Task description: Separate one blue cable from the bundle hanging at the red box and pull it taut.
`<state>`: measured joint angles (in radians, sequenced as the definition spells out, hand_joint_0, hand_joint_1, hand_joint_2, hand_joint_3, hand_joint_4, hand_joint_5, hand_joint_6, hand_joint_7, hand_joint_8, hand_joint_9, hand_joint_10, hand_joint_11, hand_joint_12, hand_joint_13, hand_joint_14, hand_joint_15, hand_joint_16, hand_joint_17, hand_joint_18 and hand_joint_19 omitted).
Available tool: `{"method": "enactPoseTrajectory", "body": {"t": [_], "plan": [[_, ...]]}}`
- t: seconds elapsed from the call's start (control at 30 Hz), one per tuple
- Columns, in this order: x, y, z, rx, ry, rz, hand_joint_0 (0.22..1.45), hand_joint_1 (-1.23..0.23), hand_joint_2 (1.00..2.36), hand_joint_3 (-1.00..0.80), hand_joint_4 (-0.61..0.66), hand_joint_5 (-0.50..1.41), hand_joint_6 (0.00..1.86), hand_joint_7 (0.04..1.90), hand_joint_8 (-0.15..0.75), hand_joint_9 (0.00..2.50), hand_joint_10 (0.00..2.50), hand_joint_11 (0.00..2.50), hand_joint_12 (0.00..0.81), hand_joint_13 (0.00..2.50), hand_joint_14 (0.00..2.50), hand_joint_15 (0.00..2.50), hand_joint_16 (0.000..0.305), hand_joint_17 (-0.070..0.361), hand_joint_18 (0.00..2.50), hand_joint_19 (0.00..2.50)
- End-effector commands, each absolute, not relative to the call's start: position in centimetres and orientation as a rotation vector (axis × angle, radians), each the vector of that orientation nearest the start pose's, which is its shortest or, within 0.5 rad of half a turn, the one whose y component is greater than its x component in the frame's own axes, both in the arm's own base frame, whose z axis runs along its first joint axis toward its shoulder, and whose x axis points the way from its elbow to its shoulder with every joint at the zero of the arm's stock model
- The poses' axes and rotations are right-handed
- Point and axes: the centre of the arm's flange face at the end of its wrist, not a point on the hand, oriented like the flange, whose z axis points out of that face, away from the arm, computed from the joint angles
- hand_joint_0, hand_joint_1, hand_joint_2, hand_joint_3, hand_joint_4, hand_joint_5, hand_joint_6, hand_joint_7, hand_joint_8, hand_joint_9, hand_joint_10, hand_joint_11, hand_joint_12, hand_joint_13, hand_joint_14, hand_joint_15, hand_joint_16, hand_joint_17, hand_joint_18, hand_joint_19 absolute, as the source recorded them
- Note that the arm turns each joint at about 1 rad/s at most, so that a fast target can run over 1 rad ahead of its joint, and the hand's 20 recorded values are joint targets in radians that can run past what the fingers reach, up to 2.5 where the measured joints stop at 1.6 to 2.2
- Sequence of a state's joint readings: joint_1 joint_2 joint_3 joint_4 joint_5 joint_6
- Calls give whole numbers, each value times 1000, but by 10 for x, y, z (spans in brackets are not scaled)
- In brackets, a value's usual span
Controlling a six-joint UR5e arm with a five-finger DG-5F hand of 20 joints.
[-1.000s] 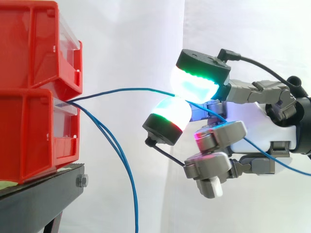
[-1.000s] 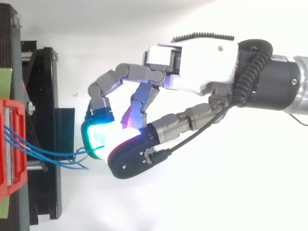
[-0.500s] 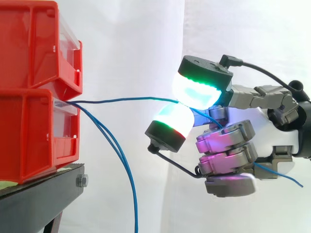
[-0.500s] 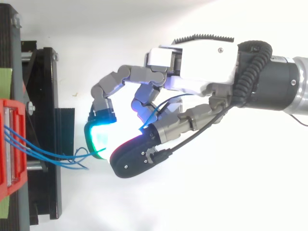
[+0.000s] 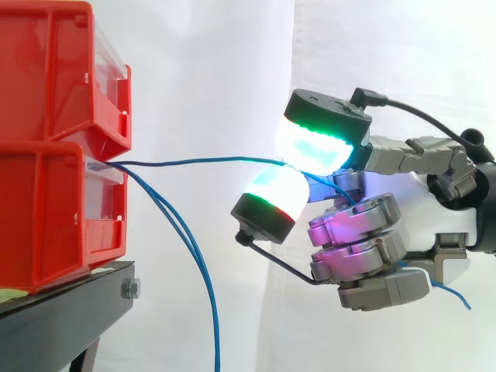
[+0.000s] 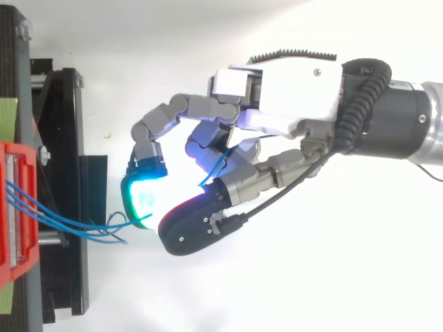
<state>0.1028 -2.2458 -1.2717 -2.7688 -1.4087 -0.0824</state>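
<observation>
Hand point(image 6: 291, 90) clamped on one blue cable point(image 5: 194, 161): pinched between glowing pads point(image 5: 314, 143), tail caught in the curled fingers. Cable runs near level to red box point(image 5: 46, 209), with the bundle point(image 5: 194, 263) hanging below. Advice: draw straight away from box, pinch firm, to take out the slight sag.

Hand point(image 6: 277, 97): white palm shell w/ one screw, grey finger links, fat black-backed pads point(image 5: 314, 143) glowing cyan-white w/ green & red rims; black wrist point(image 6: 387, 117), silver arm point(image 6: 432, 128).
</observation>
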Motion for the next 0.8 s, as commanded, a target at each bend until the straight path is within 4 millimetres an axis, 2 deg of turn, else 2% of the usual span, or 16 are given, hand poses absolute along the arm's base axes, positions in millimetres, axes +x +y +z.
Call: {"method": "enactPoseTrajectory", "body": {"t": [0.0,0.77], "plan": [[740,-74,250,1181,1207,1103,641,-656,1023,-178,71,-193,875,1101,299,920,1956,1556,399,703,2500,1566,39,89,1342,1709],[739,-74,250,1140,1240,1054,627,-662,1028,-62,51,-180,891,1164,308,889,1959,1561,397,679,2500,1549,39,89,1305,1706]]}}
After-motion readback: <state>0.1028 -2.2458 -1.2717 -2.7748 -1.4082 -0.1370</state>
